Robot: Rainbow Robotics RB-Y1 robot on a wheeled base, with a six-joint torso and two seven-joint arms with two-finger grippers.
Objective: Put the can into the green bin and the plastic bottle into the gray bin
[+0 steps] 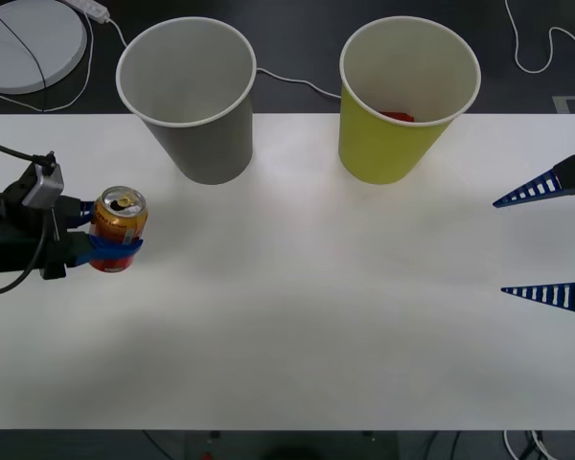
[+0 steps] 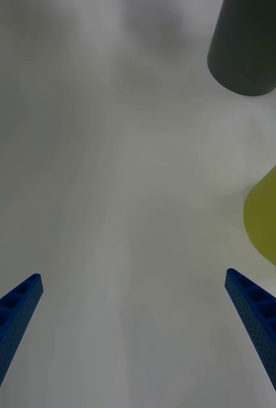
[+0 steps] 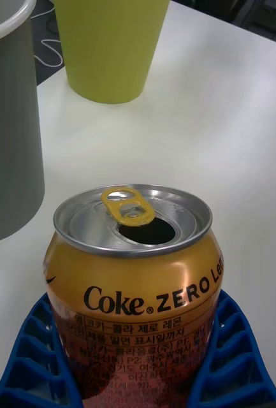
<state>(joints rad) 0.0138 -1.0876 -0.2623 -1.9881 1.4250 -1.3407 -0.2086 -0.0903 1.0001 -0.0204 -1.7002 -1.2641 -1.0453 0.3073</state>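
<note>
At the left edge of the white tabletop [image 1: 297, 316], the left claw [image 1: 110, 251] was clamped on the can [image 1: 119, 228], its blue ribbed fingers [image 3: 236, 357] wrapped around the lower body. The can was held up off the table, well short of both cups. In the front view it read only as an orange-gold can with a silver top. The left wrist view made the printing legible: "Coke ZERO" in black lettering, with the start of a further word, "Le", curving out of sight round the side, and lines of small Korean text below, the lowest too fine to read. That view also showed the mouth of the can open and a yellow pull tab [image 3: 127, 205] bent up from the lid.

Further right, at the far edge of the tabletop, stood the gray bin [image 1: 194, 96], upright, with a white inside. Just beside it, a gap between them, stood the green bin [image 1: 402, 96], also upright. From above, the front view caught something red [image 1: 399, 116] lying inside the green bin, which neither wrist view could see into.

At the right edge the right claw [image 1: 546, 241] hung with its two blue fingers spread wide apart, gripping nothing. Its wrist view showed bare tabletop between the fingers, with the outer walls of both bins beyond.
</note>
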